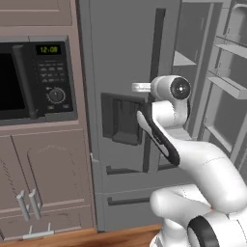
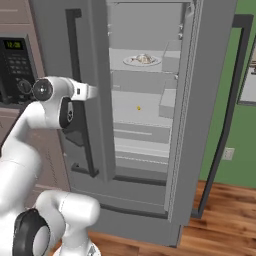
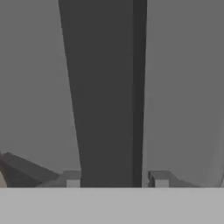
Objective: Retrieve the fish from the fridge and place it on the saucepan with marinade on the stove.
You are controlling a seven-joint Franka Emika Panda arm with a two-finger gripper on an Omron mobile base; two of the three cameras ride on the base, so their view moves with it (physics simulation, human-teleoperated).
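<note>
Dark fridge handle (image 3: 107, 92) stands between the parted tool (image 3: 117, 179) fingertips.

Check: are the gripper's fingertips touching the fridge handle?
Cannot tell. In the hand view the handle runs between both fingertips, with no plain gap or contact visible.

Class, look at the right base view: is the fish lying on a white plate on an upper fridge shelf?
Yes: the fish lies on the white plate on an upper shelf inside the open fridge.

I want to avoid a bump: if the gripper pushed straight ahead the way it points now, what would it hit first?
Most likely the fridge's dark door handle, which runs between the fingertips of the gripper. Its jaws stand apart on either side of it. The grey door panel seems to lie just behind.
</note>
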